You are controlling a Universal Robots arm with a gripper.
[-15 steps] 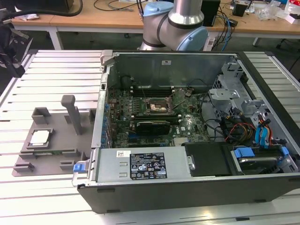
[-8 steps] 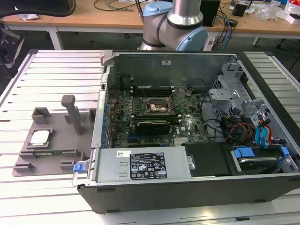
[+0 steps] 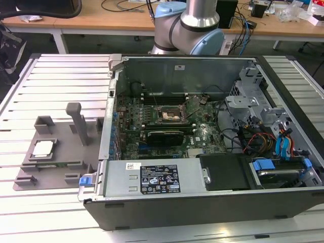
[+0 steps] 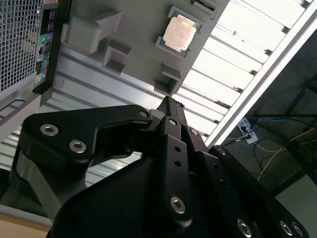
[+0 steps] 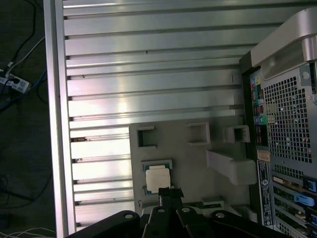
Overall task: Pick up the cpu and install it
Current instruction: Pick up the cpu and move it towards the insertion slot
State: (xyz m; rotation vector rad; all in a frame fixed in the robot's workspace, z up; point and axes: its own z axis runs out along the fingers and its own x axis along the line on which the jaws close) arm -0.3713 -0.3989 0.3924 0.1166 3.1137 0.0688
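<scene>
While the slatted metal table carries the open computer case, a grey holder plate lies just beside the case on the exterior view's left. The cpu rests in a recess of this plate. The gripper hangs above it, clenched and empty.

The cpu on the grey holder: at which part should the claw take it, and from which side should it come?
Probably by two opposite edges, coming straight down from above. The cpu lies flat, metal top up, in a shallow square seat of the grey holder, so a sideways approach would meet the seat's rim. The holder's tall post stands apart, toward the computer case.
</scene>
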